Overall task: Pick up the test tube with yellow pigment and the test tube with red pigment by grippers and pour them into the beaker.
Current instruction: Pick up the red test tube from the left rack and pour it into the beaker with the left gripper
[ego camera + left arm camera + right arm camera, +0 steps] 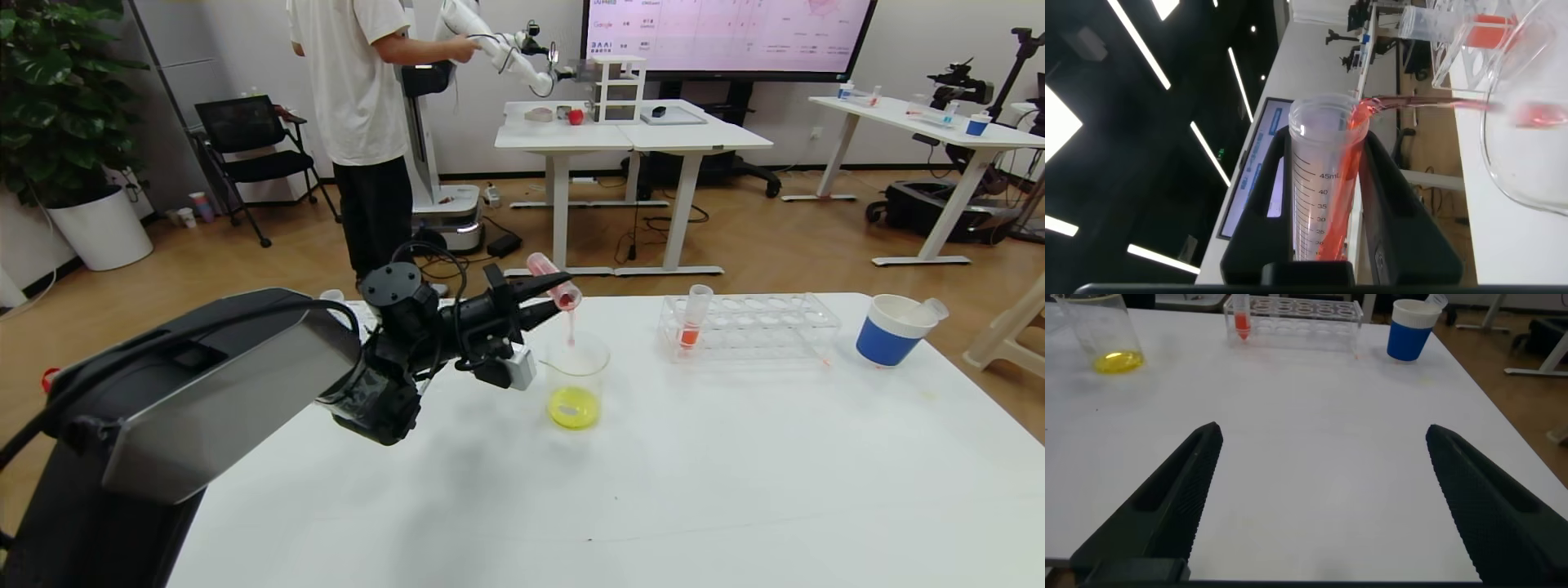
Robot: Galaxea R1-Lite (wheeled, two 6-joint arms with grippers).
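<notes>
The left gripper [545,296] is closed on the test tube with red pigment [554,291], held over the beaker [576,380] with its long axis tipped steeply, mouth lowermost. A thin red stream falls from it into the beaker, which stands on the white table [694,457] with yellow liquid at its bottom. The right gripper [1323,498] hovers wide open above bare table, holding nothing.

Test tube with red pigment [1319,192]: scale marks "45mL", "40", "35", "30".
</notes>
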